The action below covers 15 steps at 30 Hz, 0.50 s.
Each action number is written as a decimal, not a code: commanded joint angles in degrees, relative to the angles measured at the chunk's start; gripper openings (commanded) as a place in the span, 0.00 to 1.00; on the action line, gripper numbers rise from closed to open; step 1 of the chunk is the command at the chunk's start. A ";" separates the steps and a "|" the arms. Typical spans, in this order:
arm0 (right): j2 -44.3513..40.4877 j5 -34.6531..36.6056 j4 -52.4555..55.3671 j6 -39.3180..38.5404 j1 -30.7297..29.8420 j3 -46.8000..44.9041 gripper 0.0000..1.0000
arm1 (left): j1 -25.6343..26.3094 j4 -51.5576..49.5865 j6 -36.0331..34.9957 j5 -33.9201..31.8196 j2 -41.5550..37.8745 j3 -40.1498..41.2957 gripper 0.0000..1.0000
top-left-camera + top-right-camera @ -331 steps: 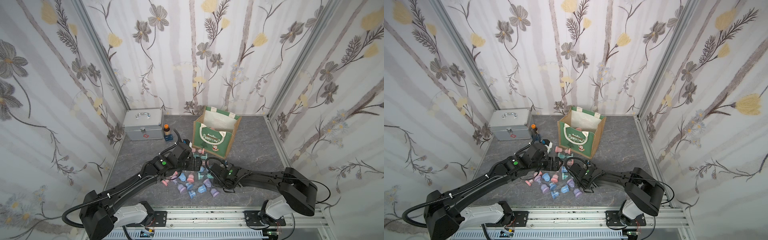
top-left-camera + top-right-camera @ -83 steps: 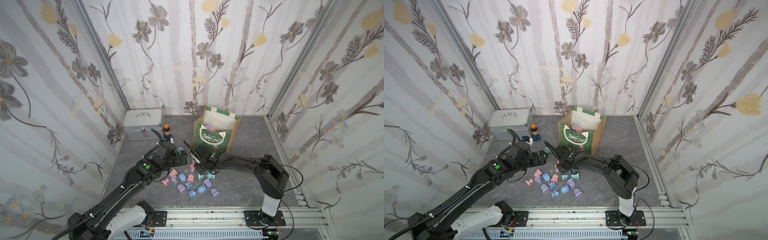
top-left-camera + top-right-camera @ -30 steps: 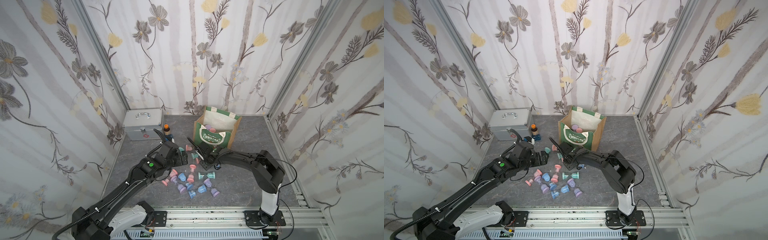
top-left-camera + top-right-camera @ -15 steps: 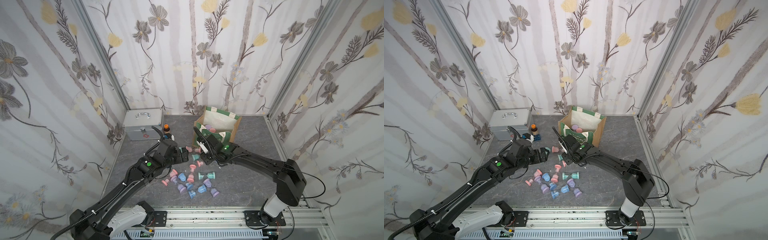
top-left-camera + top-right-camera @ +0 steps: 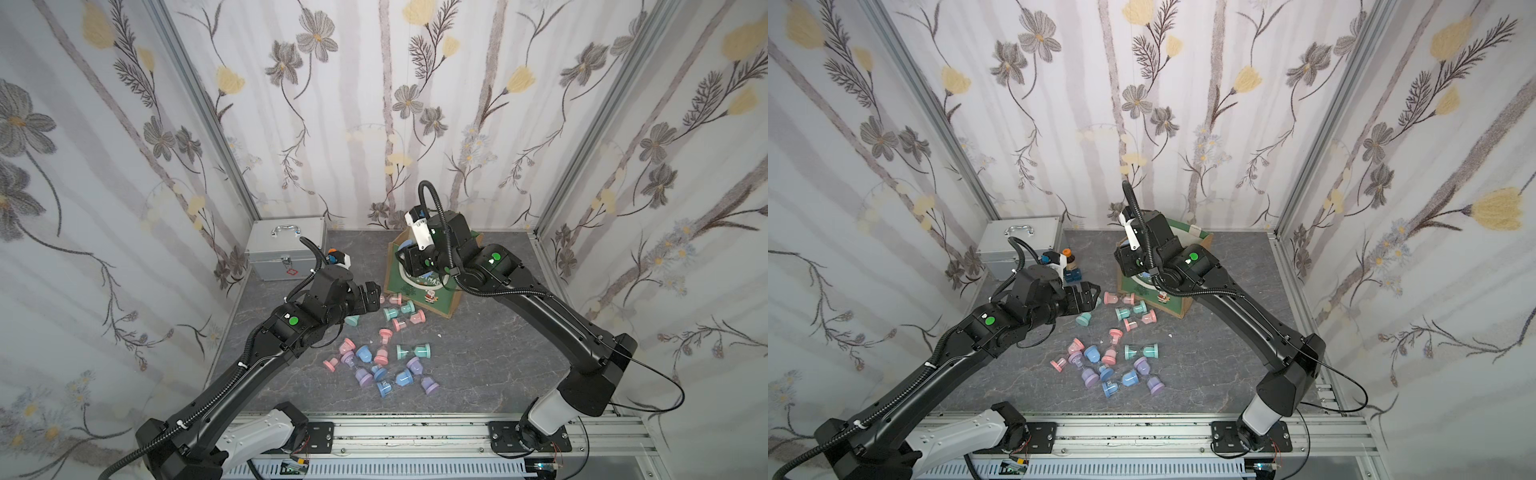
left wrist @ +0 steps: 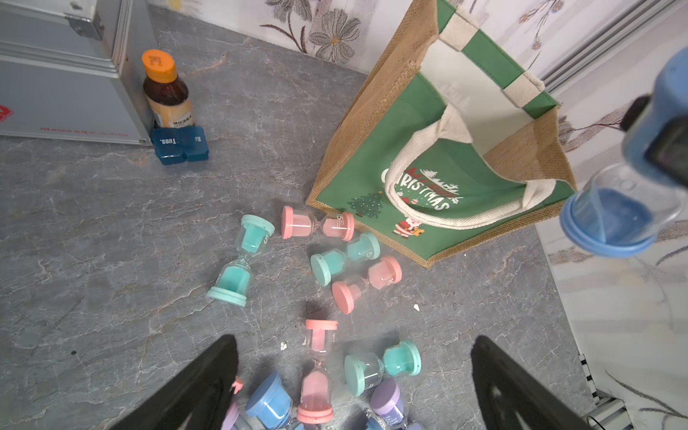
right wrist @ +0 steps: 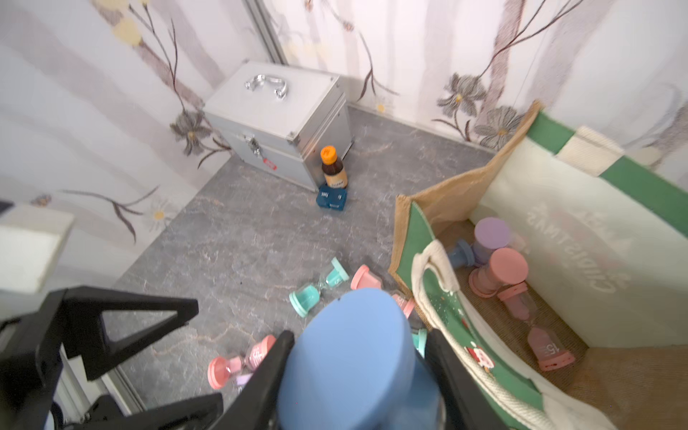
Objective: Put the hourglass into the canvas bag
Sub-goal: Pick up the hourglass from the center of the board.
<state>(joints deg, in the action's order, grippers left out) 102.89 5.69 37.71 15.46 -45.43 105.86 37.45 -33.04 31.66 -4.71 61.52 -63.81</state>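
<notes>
1. The right claw (image 7: 355, 372) is clamped on a blue-capped clear plastic hourglass with blue sand (image 7: 350, 335), one black finger on each side of it. The hourglass is lifted clear of the grey marbled surface (image 6: 93, 223).
2. The boxy green canvas bag with tan jute sides and white handles (image 6: 357, 178) stands just beside and below the right claw, with its mouth open. In both top views this claw hangs over the bag's front edge (image 5: 419, 291).
3. Below the right claw, inside the bag, lie a purple-capped hourglass (image 7: 491, 234), two pink ones (image 7: 502, 268) and a darker blue one (image 7: 459, 255).
4. The left claw (image 6: 353, 338) has its fingers spread wide apart and holds nothing. It hovers above the surface, near the right claw but apart from it.
5. Beneath and ahead of the left claw, loose mint, pink, blue and purple hourglasses (image 6: 242, 260) lie scattered on the surface, some touching the bag's foot.
6. Beyond the left claw stand a silver metal case (image 7: 275, 108), a brown bottle with an orange cap (image 7: 333, 169) just beside it, and a small dark blue box (image 7: 332, 199).
</notes>
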 commanded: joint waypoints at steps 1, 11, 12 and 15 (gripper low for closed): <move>2.51 2.91 0.18 2.55 3.26 4.58 0.38 | -0.01 2.09 -1.42 -0.05 1.32 -1.89 1.00; 13.63 4.38 -1.04 3.26 11.31 11.76 0.36 | -0.01 5.95 -2.03 2.46 7.92 -5.69 1.00; 14.80 4.72 -1.16 3.17 11.86 12.02 0.36 | -0.02 6.48 -2.01 2.59 8.50 -5.75 1.00; 17.56 4.37 -1.71 2.99 13.73 12.12 0.36 | -0.03 7.35 -1.91 2.78 10.13 -6.14 1.00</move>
<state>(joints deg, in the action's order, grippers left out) 118.91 9.08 37.60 18.37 -32.60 117.43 37.45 -28.56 29.93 -2.28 70.72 -69.19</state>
